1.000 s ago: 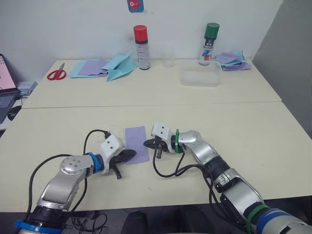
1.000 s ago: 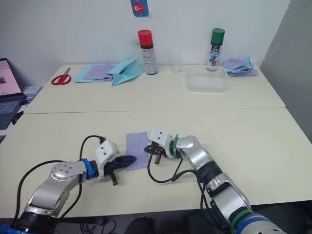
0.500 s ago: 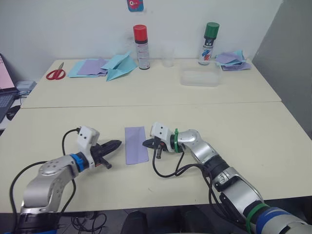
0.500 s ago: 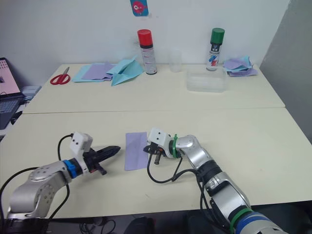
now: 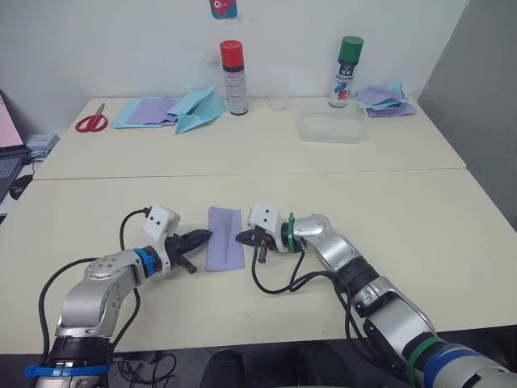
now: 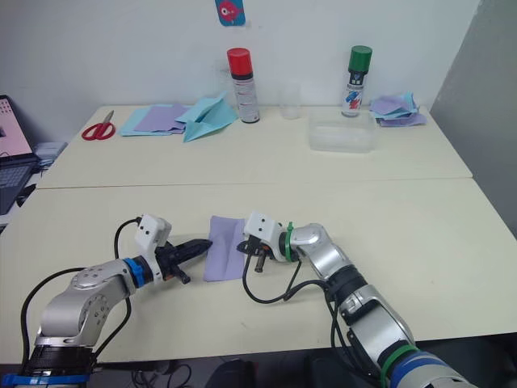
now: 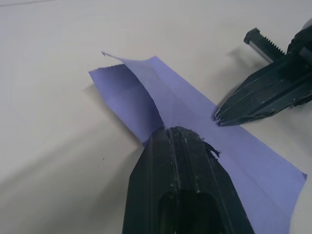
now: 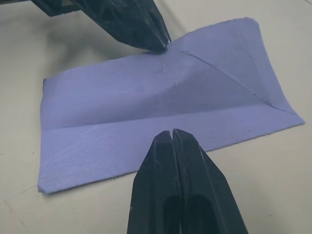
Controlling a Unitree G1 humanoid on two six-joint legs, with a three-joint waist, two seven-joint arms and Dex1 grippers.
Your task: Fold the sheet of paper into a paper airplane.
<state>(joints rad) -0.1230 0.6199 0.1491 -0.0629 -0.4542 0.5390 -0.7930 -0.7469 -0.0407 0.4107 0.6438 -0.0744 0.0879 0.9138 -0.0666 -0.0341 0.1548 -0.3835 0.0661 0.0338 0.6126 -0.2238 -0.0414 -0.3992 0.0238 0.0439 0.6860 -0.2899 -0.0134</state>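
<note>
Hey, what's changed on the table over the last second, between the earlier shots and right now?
The left gripper pulled away from the sheet of paper to the robot's left, then came back; its shut tips now press the sheet's left edge, and the far left corner has lifted. The right gripper stayed shut, pinning the sheet's right edge. The spray cans, scissors and paper piles at the back have not moved.

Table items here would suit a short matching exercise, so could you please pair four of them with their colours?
Things:
1. scissors
2. sheet of paper
3. far paper airplane
4. right-hand spray can's cap

Colours:
a. green
b. lavender-purple
c. red handles
d. light blue

Pairs: 1-c, 2-b, 3-d, 4-a
</note>
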